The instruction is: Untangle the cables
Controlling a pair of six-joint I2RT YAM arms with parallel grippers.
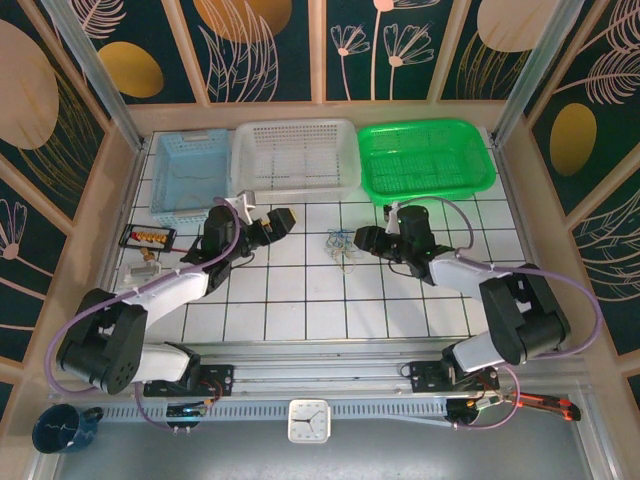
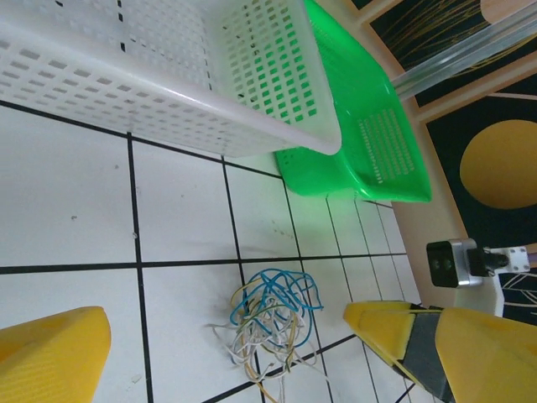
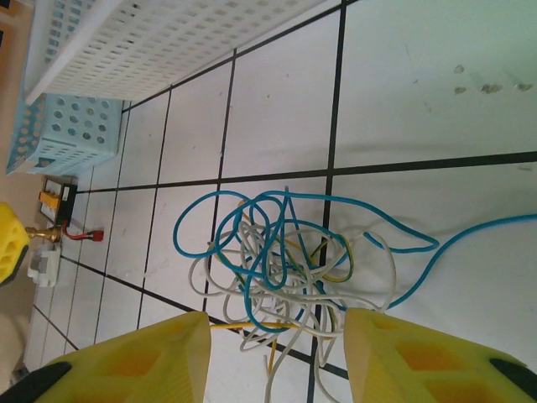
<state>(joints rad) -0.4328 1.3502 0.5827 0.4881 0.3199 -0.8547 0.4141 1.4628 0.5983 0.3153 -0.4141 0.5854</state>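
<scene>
The cables [image 1: 341, 247] lie as a small tangle of thin blue, whitish and yellowish wires on the white tiled table, between the two arms. My left gripper [image 1: 283, 221] hangs open to the left of them; in its wrist view the cables [image 2: 270, 321] rest on the tile between the yellow fingers [image 2: 394, 327], which touch nothing. My right gripper [image 1: 362, 240] is open just right of the bundle. Its yellow fingers [image 3: 134, 361] straddle the near edge of the cables [image 3: 285, 269], and one blue strand trails off to the right.
Three baskets line the back of the table: light blue [image 1: 190, 175], white [image 1: 296, 155] and green [image 1: 425, 157]. A small black tray with parts [image 1: 147, 237] lies at the left edge. Open tiles stretch in front of the bundle.
</scene>
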